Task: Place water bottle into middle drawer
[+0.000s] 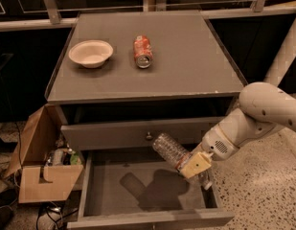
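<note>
- The middle drawer is pulled out at the foot of the table. It is bounded by low side walls and a front rim nearest the camera.
- Open room is left across the left half of the drawer. The right half is overhung by the arm, which reaches in from the right over the speckled floor.
- The end effector is held over the drawer's right rear part, close to the right wall. It is clamped on the lower end of the water bottle.
- The water bottle is carried tilted, with its free end raised to the upper left, just in front of the closed drawer front and near its round knob.
- On the drawer's grey bottom only a dark shadow is seen, cast under the bottle and end effector.
- On the table top, a pale bowl is set at the left. An orange-red can lies on its side just right of it, the two apart.
- To the left of the drawer, an open cardboard box is placed on the ground just beside the drawer's left wall. Small items are held in it, but they cannot be made out.
</note>
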